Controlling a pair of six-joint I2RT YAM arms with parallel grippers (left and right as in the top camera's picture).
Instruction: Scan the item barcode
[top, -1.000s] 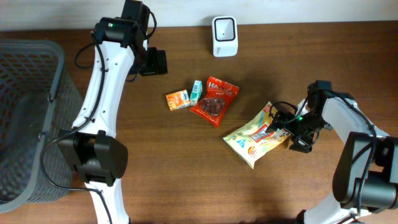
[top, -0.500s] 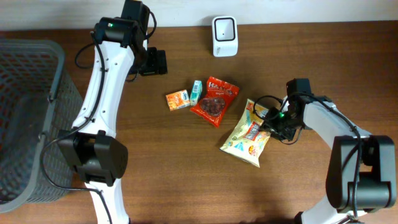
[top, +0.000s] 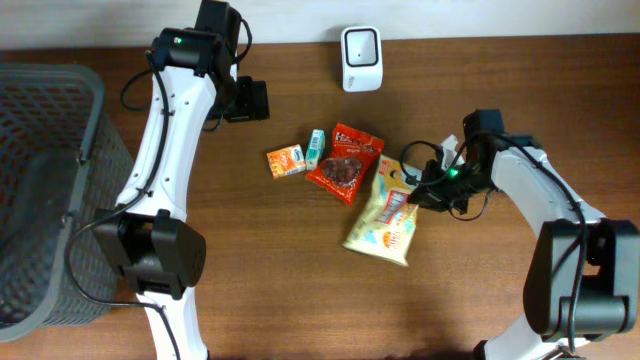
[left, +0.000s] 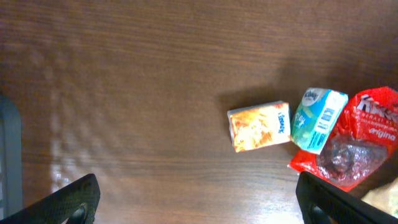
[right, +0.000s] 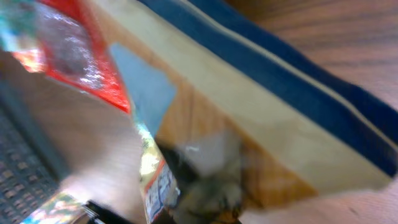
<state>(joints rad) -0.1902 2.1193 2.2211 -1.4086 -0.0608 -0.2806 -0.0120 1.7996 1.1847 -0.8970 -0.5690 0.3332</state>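
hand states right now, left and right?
Left hand: open, empty.
Right hand: closed on the yellow plastic snack bag.

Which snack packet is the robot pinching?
The big yellow bag, pinched at its edge by the right gripper. The red bag, orange box and teal packet have no gripper on them.

Snacks below my left gripper (left: 210, 200), jaws wide.
I see an orange box (left: 259, 126) just beside a teal packet (left: 318, 119), which touches a red bag (left: 357, 146).
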